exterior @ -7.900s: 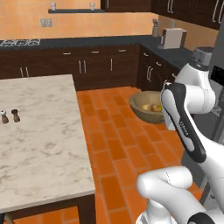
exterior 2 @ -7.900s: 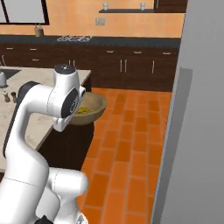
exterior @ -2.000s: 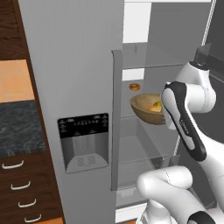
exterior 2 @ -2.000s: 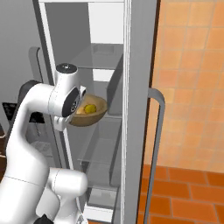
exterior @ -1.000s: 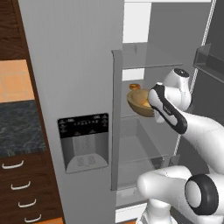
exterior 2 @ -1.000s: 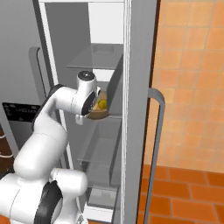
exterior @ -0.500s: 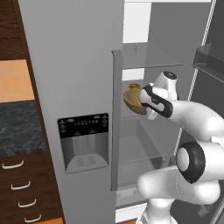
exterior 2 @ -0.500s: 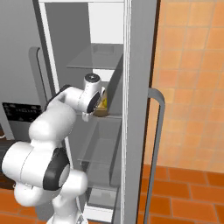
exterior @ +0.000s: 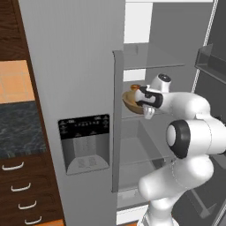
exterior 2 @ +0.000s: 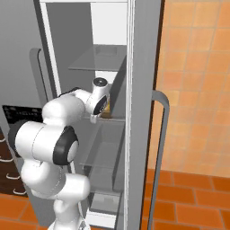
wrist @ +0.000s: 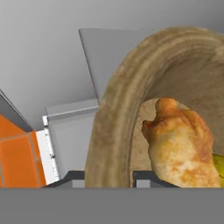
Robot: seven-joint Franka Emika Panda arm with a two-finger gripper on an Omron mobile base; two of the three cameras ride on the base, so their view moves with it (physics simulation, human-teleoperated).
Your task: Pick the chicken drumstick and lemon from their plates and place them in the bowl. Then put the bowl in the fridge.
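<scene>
- Since the frames a second back, the arm has reached further forward and carried the bowl deeper between the fridge walls; it now sits over the glass shelf at mid-height.
- Edges you should note: the closed left door's long handle stands just left of the bowl in the left base view; the open right door's edge stands just right of it in the right base view.
- Open room: an upper glass shelf hangs well above the bowl, with free space between; the compartment below the mid shelf looks open too.
- The open door's bin sits to the right, well apart from the bowl.
- Gripper: fingers narrowed and pinched on the bowl's rim; in the hand view both dark tips straddle that rim.
- Chicken drumstick lies inside the bowl, the lemon touching it at the right edge.
- You cannot tell whether the bowl's base touches the shelf.
</scene>
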